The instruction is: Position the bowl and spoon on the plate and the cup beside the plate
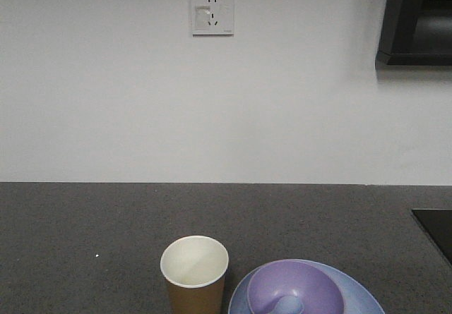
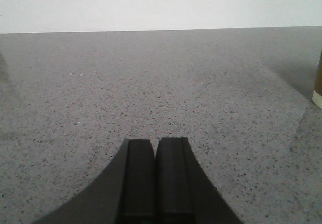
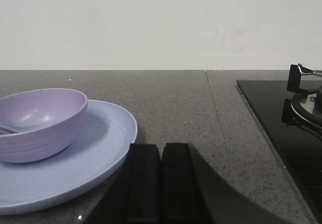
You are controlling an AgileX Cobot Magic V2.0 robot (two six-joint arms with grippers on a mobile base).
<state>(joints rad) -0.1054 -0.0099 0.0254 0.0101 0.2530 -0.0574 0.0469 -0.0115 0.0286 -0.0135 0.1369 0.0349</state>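
Both grippers, left (image 2: 155,178) and right (image 3: 161,183), hover low over the counter (image 1: 85,222) with jaws pressed together and holding nothing, while the bowl (image 1: 295,287) with the spoon (image 1: 286,305) inside sits on the plate (image 1: 357,293), the cup (image 1: 194,272) upright just beside it.

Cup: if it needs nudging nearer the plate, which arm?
Left, probably. The cup shows at the left wrist view's right edge; the right wrist view shows the bowl and plate but no cup.
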